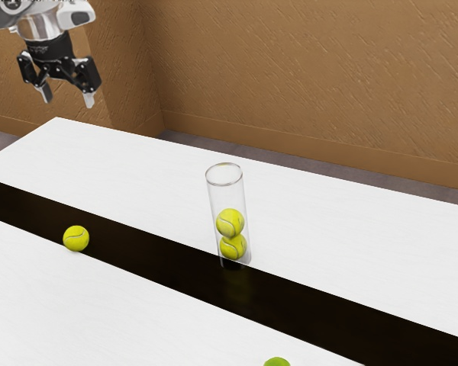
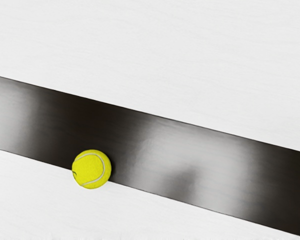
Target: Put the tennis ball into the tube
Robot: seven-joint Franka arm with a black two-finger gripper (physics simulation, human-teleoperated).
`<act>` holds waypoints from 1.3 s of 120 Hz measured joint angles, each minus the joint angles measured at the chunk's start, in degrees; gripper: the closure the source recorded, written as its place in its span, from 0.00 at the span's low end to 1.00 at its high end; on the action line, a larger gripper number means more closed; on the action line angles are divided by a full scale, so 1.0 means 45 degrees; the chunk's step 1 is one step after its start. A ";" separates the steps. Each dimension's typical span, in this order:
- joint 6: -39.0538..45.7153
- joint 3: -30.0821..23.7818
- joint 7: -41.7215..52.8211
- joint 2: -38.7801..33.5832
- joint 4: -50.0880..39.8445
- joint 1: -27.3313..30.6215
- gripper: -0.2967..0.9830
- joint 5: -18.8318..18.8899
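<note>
- Exterior view: the gripper (image 1: 67, 97) is raised, fingers spread wide, nothing gripped.
- The loose tennis ball (image 1: 76, 239) is seen on the dark strip's (image 1: 160, 258) edge, well apart from the clear tube (image 1: 227, 197).
- Two stacked balls (image 1: 230, 223) are held inside the tube.

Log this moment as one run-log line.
gripper: open, raised, empty | loose tennis ball: at edge of dark stripe | tube: standing, two balls inside

Plain room, exact kind unclear, rough brown walls (image 1: 305, 76), white table (image 1: 130, 168), black stripe (image 1: 160, 259)
</note>
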 joint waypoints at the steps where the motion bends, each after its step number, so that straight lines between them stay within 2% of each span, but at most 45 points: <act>1: 0.0004 -0.0001 0.0005 -0.0009 -0.0018 0.0002 0.23 0.0001; 24: 0.0111 0.0009 0.0102 -0.0033 -0.0342 0.0145 0.23 -0.0062; 39: 0.0194 0.0127 0.0146 0.0233 -0.1404 0.1513 0.23 -0.0524; 58: 0.1289 0.0150 0.0111 0.1090 -0.3517 0.2147 0.23 -0.0745; 81: 0.2815 0.0149 0.0472 0.2604 -0.4761 0.3082 0.23 -0.1269; 98: 0.3868 0.0152 0.1065 0.3701 -0.4756 0.4046 0.23 -0.1925; 123: 0.4927 0.0139 0.2197 0.5327 -0.4035 0.4210 0.23 -0.2816; 156: 0.5498 0.0105 0.4087 0.6670 -0.3054 0.4658 0.23 -0.3722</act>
